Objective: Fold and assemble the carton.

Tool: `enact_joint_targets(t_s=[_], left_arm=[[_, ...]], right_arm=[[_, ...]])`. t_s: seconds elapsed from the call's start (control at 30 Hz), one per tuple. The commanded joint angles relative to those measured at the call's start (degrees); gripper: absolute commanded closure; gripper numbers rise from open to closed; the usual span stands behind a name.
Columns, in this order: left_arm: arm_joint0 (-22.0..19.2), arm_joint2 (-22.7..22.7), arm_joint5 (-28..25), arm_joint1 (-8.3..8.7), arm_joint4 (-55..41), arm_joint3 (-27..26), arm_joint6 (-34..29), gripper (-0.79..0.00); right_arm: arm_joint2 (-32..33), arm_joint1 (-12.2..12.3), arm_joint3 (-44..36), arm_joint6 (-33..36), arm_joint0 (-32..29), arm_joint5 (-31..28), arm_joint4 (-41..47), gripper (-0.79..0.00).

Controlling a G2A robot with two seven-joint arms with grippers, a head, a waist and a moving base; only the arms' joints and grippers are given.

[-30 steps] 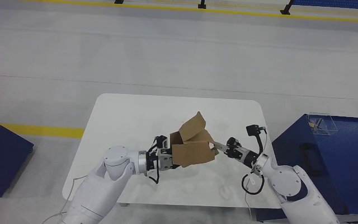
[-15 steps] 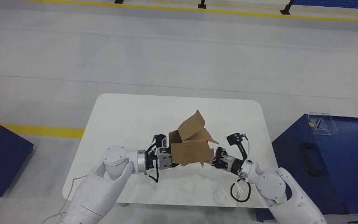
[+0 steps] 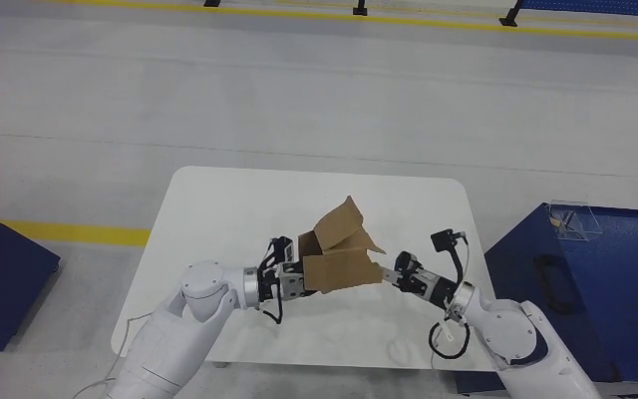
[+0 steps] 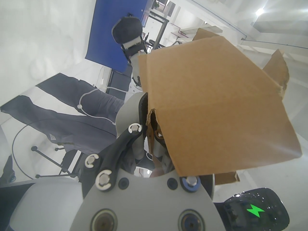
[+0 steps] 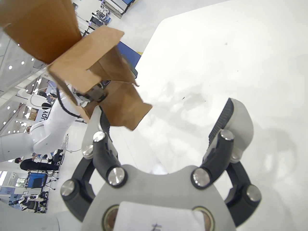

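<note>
From above, the brown cardboard carton (image 3: pixel 339 261) hangs over the middle of the white bench (image 3: pixel 229 209) between the two arms, its flaps splayed. The left wrist view shows what that angle hides: the left end effector (image 4: pixel 150 128) is clamped on a torn edge of the carton's wall, with one finger (image 4: pixel 157 145) inside. The right wrist view looks into the carton's open end, lifted off the bench. There the right end effector (image 5: pixel 166 116) is spread wide and holds nothing. One of its fingers (image 5: pixel 102 121) is just beside the lowest flap; whether they touch cannot be told.
</note>
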Motion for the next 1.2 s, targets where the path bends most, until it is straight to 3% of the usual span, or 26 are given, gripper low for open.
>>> enact_joint_targets(t_s=[0.0,0.4,0.8,1.0,1.17], left_arm=[[0.13,-0.08,-0.73,0.03,0.61,-0.05,1.01,0.0],[1.85,1.83,-9.26,-0.12,5.77,-2.04,3.26,0.0],[2.8,1.75,-10.75,-0.05,6.96,-3.2,4.5,0.0],[2.13,2.88,-22.91,-0.29,10.14,-1.78,0.98,0.0],[0.64,4.31,-28.51,-0.9,8.45,1.23,-2.29,0.0]], right_arm=[[1.08,0.13,-1.28,0.13,-1.37,-0.27,0.1,-0.785],[-0.16,-0.19,-2.74,0.48,-2.17,-0.12,-0.62,-0.785],[3.68,0.04,-1.5,1.41,-3.04,-0.98,1.8,-0.785],[5.41,0.08,-0.73,1.64,-2.49,-0.5,3.13,-0.785],[5.51,0.03,-1.05,1.85,-2.4,-0.11,2.91,-0.785]])
